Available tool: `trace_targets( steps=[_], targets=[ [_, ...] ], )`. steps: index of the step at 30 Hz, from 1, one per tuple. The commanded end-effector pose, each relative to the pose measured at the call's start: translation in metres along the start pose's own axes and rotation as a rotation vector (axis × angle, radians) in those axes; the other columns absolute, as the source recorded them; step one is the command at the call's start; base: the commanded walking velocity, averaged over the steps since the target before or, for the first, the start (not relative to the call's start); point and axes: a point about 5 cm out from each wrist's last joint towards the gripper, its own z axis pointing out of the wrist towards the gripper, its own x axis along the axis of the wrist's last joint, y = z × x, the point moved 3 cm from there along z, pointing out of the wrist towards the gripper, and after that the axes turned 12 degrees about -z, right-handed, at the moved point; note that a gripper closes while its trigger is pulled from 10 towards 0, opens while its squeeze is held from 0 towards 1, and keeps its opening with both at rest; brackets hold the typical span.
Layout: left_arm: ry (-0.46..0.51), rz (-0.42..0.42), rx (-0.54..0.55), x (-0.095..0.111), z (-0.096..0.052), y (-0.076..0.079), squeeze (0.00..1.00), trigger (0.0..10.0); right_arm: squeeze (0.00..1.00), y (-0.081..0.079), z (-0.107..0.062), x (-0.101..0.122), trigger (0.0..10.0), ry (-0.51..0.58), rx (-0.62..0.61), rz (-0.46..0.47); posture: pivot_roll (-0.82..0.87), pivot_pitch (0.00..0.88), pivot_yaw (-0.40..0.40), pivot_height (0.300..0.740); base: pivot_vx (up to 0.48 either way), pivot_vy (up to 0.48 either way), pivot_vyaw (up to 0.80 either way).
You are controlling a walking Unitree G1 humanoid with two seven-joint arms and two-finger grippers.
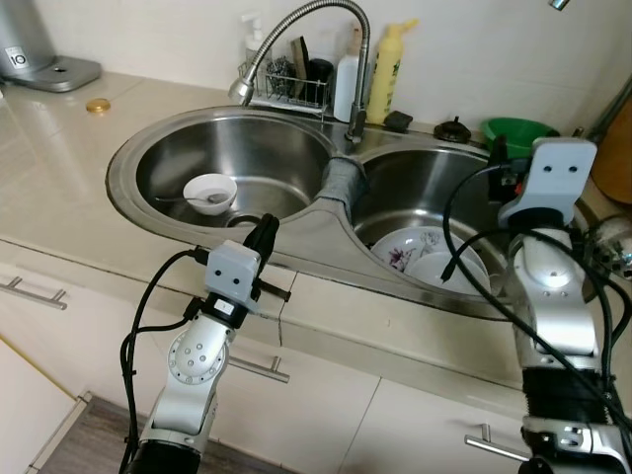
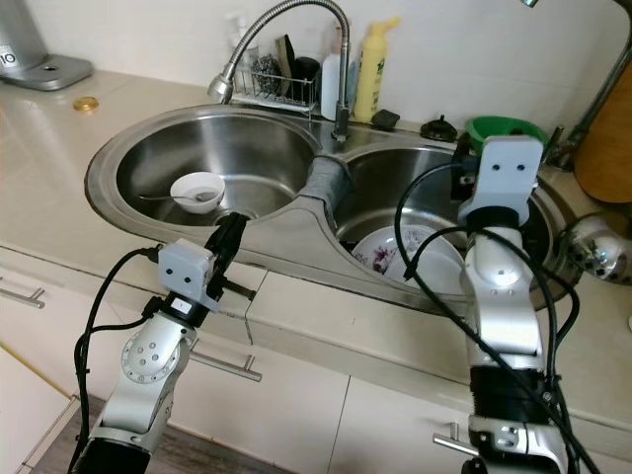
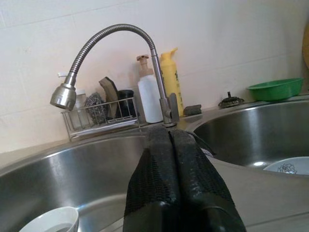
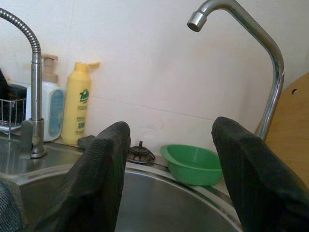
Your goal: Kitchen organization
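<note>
A steel double sink (image 1: 306,222) is set in the beige counter. In its left basin sits a small white bowl (image 1: 210,191) with a spoon across it. The right basin holds a flowered plate (image 1: 403,249) and white dishes (image 1: 449,269). My left gripper (image 1: 265,232) is shut and empty, just above the front rim of the left basin; its fingertips (image 3: 170,133) aim at the faucet (image 3: 111,36). Over the right side of the right basin my right gripper (image 4: 171,128) stands open with nothing between its fingers.
A grey cloth (image 1: 344,181) lies over the divider. Behind the sink stand a wire rack (image 1: 286,91), a white bottle (image 1: 347,84), a yellow bottle (image 1: 385,74) and a green bowl (image 1: 516,131). A wooden board (image 1: 617,153) leans at the right. A gold lid (image 1: 97,105) lies far left.
</note>
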Motion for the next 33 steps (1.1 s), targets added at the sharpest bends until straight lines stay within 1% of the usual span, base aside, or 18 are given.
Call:
trace_targets(
  steps=[1,2,3,4,6,9,21,24,33],
  targets=[
    [-0.023,-0.009,-0.010,-0.004,0.000,0.002,0.00,10.0,0.00,-0.003,-0.006,0.003,10.0,0.014,0.002,-0.005,0.13,0.000,-0.056,0.740,0.000,0.000,0.00],
    [-0.023,-0.009,-0.010,-0.004,0.000,0.002,0.00,10.0,0.00,-0.003,-0.006,0.003,10.0,0.014,0.002,-0.005,0.13,0.000,-0.056,0.740,0.000,0.000,0.00],
    [-0.023,-0.012,-0.009,-0.004,0.001,0.002,0.00,10.0,0.00,-0.009,-0.012,0.000,10.0,0.000,0.021,-0.001,0.13,0.000,-0.057,0.740,0.000,0.000,0.00],
    [-0.023,-0.013,-0.008,-0.004,0.001,0.002,0.00,10.0,0.00,-0.011,-0.014,-0.001,10.0,-0.004,0.027,0.002,0.13,0.000,-0.057,0.740,0.000,0.000,0.00],
    [-0.023,-0.013,-0.008,-0.004,0.001,0.002,0.00,10.0,0.00,-0.011,-0.014,-0.001,10.0,-0.004,0.027,0.002,0.13,0.000,-0.057,0.740,0.000,0.000,0.00],
    [-0.021,-0.017,-0.005,-0.004,0.001,0.002,0.00,10.0,0.00,-0.012,-0.022,0.003,10.0,0.019,0.020,0.018,0.13,0.000,-0.060,0.740,0.000,0.000,0.00],
    [-0.016,-0.018,-0.008,-0.004,0.003,0.002,0.00,10.0,0.00,-0.015,-0.031,0.008,10.0,0.036,-0.001,0.038,0.13,0.000,-0.057,0.740,0.000,0.000,0.00],
    [-0.014,-0.017,-0.011,-0.003,0.003,0.002,0.00,10.0,0.00,-0.015,-0.031,0.008,10.0,0.035,-0.004,0.039,0.13,0.000,-0.057,0.740,0.000,0.292,0.00],
    [-0.010,-0.013,-0.019,-0.003,0.003,0.003,0.00,10.0,0.00,-0.016,-0.032,0.010,10.0,0.042,-0.010,0.044,0.13,0.000,-0.058,0.740,0.000,0.480,0.00]
  ],
)
